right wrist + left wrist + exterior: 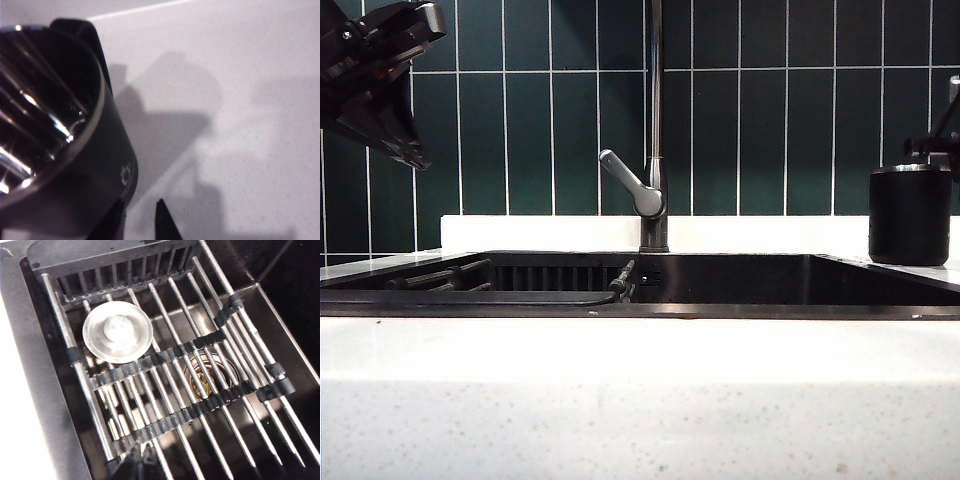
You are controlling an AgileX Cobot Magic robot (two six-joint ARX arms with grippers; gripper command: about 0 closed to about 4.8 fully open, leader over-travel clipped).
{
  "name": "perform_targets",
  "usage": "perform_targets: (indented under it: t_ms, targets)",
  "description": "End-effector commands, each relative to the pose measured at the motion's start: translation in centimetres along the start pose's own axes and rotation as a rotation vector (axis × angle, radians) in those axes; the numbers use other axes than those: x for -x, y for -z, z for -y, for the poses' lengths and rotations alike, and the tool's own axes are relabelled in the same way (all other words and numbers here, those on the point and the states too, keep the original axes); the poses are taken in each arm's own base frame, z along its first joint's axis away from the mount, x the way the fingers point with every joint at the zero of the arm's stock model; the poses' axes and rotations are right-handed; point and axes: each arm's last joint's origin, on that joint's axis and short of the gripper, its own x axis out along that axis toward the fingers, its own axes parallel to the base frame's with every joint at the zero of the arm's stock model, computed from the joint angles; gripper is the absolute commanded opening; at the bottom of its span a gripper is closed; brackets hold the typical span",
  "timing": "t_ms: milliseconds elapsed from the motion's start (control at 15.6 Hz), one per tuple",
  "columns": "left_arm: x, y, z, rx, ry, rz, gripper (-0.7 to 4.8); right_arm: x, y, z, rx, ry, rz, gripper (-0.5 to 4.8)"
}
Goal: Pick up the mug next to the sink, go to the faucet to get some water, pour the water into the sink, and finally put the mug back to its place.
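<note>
The matte black mug (910, 215) with a silvery rim stands upright on the white counter to the right of the sink (800, 285). My right gripper (940, 145) hangs just behind and above it at the frame's right edge. In the right wrist view the mug (65, 165) fills one side, and my right gripper (140, 205) is open, with only bare counter between its fingertips and one finger close beside the mug's wall. The faucet (656, 100) rises behind the sink's middle. My left gripper (405, 150) hovers high above the sink's left end, shut and empty (141, 450).
A grey lever (630, 183) angles left from the faucet's base. Inside the sink, a slatted metal rack (175, 365) carries a round steel plug (117, 331) and spans the drain (210, 377). Dark green tiles (770, 130) back the counter.
</note>
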Motion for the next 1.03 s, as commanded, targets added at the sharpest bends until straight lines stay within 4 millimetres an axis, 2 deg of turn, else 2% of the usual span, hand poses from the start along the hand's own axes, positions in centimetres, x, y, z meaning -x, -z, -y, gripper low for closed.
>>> perform_targets:
  t_ms: [64, 128, 256, 384, 513, 769, 833, 961, 1025]
  targets:
    - [0.7, 0.0, 0.2, -0.008, 0.001, 0.002, -0.06, 1.8, -0.9, 0.1, 0.003, 0.002, 0.020, 0.93]
    - [1.2, 0.0, 0.4, -0.022, -0.002, 0.012, -0.06, 2.5, -1.3, 0.2, 0.016, 0.000, 0.034, 0.83]
    - [4.2, -0.1, 1.0, -0.066, -0.073, 0.082, -0.06, 5.5, -2.8, 0.4, 0.040, -0.016, 0.105, 0.63]
    - [6.2, -0.1, 1.6, -0.077, -0.110, 0.146, -0.06, 7.6, -3.5, 0.5, 0.036, -0.031, 0.146, 0.60]
    - [8.7, 0.9, 2.4, -0.083, -0.120, 0.228, -0.06, 10.5, -3.7, 0.5, 0.036, -0.074, 0.188, 0.51]
    - [11.5, 4.6, 3.6, -0.051, -0.157, 0.330, -0.06, 15.5, -1.5, 0.9, 0.031, -0.125, 0.283, 0.40]
    - [12.3, 6.3, 4.0, -0.052, -0.159, 0.347, -0.06, 17.5, -0.4, 1.2, 0.028, -0.152, 0.321, 0.40]
    - [12.9, 8.8, 4.5, -0.050, -0.159, 0.348, -0.06, 19.9, 1.3, 1.3, 0.039, -0.239, 0.369, 0.40]
    - [13.0, 9.5, 4.6, -0.036, -0.156, 0.342, -0.06, 20.5, 1.8, 1.3, 0.046, -0.274, 0.379, 0.40]
